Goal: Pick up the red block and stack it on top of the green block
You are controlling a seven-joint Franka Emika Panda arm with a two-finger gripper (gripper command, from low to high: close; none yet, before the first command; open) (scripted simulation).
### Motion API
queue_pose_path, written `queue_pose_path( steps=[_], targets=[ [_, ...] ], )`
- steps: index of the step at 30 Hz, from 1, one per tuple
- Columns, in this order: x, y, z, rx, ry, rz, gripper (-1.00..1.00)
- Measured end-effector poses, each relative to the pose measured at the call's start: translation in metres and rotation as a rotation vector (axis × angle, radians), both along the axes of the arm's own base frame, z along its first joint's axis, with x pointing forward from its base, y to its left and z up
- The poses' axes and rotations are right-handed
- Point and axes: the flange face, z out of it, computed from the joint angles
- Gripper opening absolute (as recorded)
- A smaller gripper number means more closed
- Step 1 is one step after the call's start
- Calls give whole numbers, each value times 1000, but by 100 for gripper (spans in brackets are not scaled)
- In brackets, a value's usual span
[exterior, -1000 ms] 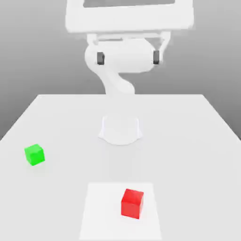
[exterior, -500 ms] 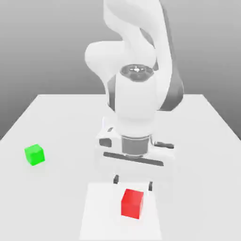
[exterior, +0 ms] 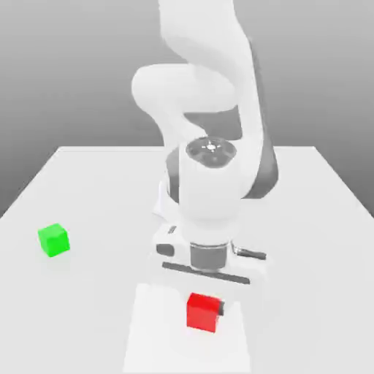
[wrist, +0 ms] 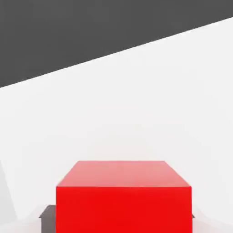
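Worktop [exterior: 88,182] carries both cubes. End effector [exterior: 205,310] hangs low, right over the red block [exterior: 201,312], its fingers down on either side of the cube; whether they press its faces I cannot tell. Green block [exterior: 53,239] sits well apart, toward the exterior view's left of the end effector.

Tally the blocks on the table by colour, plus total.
Small matte red cube: 1
Small matte green cube: 1
Total: 2
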Motion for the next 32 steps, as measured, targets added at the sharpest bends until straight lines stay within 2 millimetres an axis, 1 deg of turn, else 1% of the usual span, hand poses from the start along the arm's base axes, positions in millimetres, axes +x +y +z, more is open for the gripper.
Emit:
queue_pose_path(
  steps=[1, 2, 4, 7, 9, 11, 14, 17, 19, 21, 22, 24, 29, 30, 32],
  targets=[
    [-1, -3, 10, -1, 0, -1, -100],
    [-2, -24, 15, -5, 0, -24, -100],
    [-9, -75, 21, -12, 1, -70, -100],
    [-30, -141, 28, -22, 4, -112, -100],
    [-50, -182, 33, -25, 7, -138, -100],
    [-73, -216, 37, -27, 9, -156, -100],
    [-110, -257, 42, -25, 12, -169, -100],
    [-155, -295, 47, -18, 12, -200, -100],
    [-189, -317, 49, -12, 10, -224, -100],
    [-224, -334, 51, -4, 5, -249, -100],
    [-235, -339, 49, -1, 3, -256, -100],
    [-242, -343, 36, 2, -1, -260, -100],
    [-245, -343, -8, 3, -1, -262, -100],
    [-245, -343, -13, 2, 0, -261, 100],
    [-245, -343, -13, 2, 0, -261, 100]
  ],
)
